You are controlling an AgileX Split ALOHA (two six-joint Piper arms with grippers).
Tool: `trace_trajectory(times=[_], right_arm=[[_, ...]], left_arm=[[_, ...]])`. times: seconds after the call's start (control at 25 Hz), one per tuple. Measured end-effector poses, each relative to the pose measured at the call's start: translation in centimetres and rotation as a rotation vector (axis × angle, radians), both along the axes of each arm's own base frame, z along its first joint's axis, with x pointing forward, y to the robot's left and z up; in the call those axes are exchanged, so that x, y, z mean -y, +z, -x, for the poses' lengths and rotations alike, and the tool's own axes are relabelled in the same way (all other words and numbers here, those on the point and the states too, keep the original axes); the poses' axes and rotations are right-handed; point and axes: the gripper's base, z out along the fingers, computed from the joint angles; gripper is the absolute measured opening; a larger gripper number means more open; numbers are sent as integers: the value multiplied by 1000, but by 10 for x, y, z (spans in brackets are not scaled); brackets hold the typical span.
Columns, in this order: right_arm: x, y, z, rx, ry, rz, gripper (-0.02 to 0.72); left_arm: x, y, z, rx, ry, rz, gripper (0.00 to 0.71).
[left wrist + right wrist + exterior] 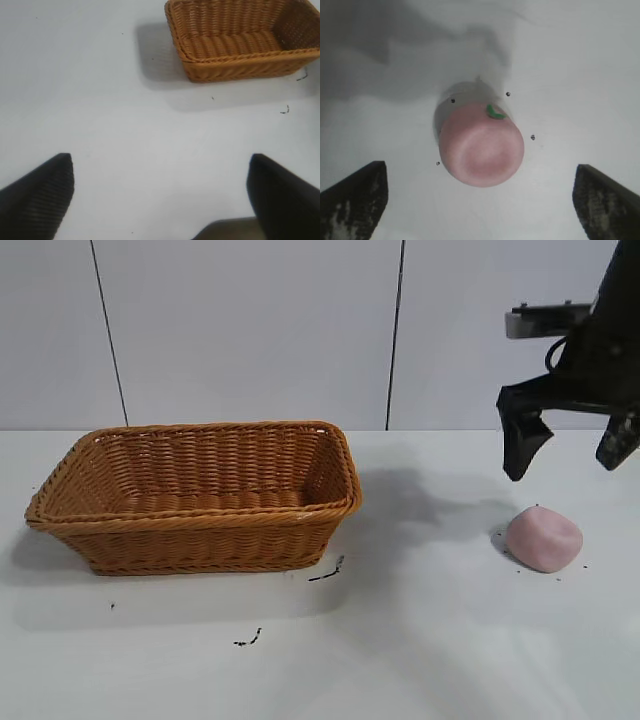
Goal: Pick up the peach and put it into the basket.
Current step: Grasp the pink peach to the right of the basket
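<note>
The peach, a pale pink rounded lump, lies on the white table at the right. In the right wrist view the peach shows a small green leaf on top. My right gripper hangs open above the peach, a little behind it, and holds nothing; in its wrist view the right gripper has its fingers spread wide on either side of the peach. The orange-brown wicker basket stands empty at the left. My left gripper is open and empty over bare table, out of the exterior view; the basket lies ahead of it.
The white table has small dark specks near the basket's front corner and a few dots around the peach. A white panelled wall stands behind the table.
</note>
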Motion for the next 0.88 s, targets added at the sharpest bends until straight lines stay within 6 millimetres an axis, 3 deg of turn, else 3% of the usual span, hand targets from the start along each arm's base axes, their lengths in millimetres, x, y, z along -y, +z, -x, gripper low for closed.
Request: trace_trajectory(times=[0.44,0.68,0.76,0.88], right_arm=[[-1,-30,-5,-20,-2,1,690],[-1,-32,-6,-20,-2,1,683],[0,-32,-5,-22,0,3,540],[0,-30,-5,-22,2,6,171]], left_arm=[[0,0,0,0,0,0,692],[0,0,0,0,0,0,692],[0,0,0,0,0,0,692],[0,0,0,0,0,0,692]])
